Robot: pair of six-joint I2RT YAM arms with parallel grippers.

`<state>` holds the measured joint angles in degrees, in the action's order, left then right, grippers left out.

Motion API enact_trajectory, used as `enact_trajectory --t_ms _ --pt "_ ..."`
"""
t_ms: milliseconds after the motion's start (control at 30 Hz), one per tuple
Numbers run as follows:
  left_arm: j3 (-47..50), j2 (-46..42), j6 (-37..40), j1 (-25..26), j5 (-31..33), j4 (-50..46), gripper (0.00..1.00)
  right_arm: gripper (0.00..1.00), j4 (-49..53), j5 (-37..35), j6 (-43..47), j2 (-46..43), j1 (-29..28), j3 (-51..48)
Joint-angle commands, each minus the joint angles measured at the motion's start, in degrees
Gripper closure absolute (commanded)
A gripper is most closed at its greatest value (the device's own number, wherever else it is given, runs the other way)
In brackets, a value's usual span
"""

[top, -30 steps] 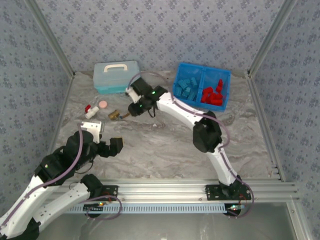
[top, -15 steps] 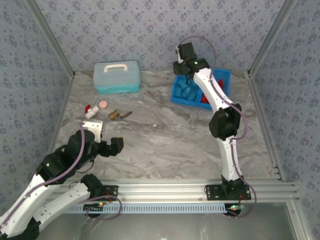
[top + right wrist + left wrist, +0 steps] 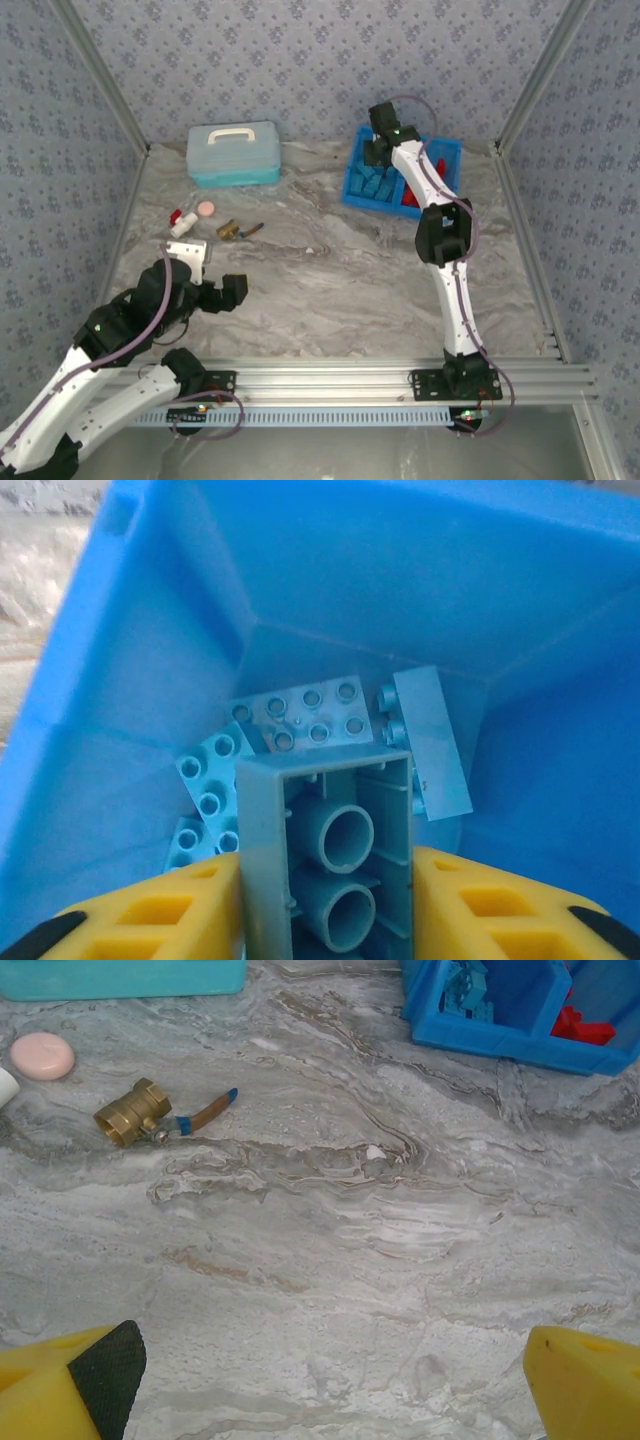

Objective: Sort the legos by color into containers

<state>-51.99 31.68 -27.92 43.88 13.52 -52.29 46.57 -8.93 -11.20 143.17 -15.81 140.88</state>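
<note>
Right wrist view: your right gripper (image 3: 325, 900) is clamped on a light blue lego (image 3: 325, 855), hollow underside facing the camera, held just above the blue tray (image 3: 120, 650).
Step in hand: dropping this brick into the tray's left compartment, where other light blue legos (image 3: 300, 715) already lie.
Next move: you part the fingers over that compartment, clear of the divider.
Red legos (image 3: 418, 196): in the tray's right compartment.
Left gripper (image 3: 330, 1380): spread wide and empty, well away from the tray, near your side of the table (image 3: 330, 1250).
</note>
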Motion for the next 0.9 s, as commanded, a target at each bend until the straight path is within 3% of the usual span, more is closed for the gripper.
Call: enact_trajectory --t_ms 0,200,333,533,633,767,867 --pt "-0.09 0.22 0.59 0.07 0.81 1.4 0.01 0.47 1.74 1.66 -1.51 0.42 0.58 2.69" --pt "0.23 0.53 0.83 0.07 0.76 2.41 0.01 0.45 3.78 2.12 -1.94 -2.66 0.29 4.63" --pt "1.02 1.84 3.09 0.05 3.28 5.24 0.01 0.45 2.57 0.94 -1.26 -10.78 -2.22 -2.32" --pt "5.79 2.69 4.95 -0.33 27.33 13.01 0.01 0.35 -13.63 -0.84 -2.45 -35.98 -5.91 -35.99" --pt "10.9 2.12 9.39 -2.23 35.12 20.91 0.01 0.26 -20.33 -5.46 -2.1 -48.4 -7.56 -52.33" --pt "19.52 1.63 16.55 -7.84 36.27 32.79 0.01 0.16 -28.22 -12.22 -2.13 -64.96 -7.12 -74.75" --pt "25.91 1.92 18.98 -15.03 32.12 41.33 0.01 0.08 -33.78 -14.92 -1.92 -74.25 -4.2 -87.98"
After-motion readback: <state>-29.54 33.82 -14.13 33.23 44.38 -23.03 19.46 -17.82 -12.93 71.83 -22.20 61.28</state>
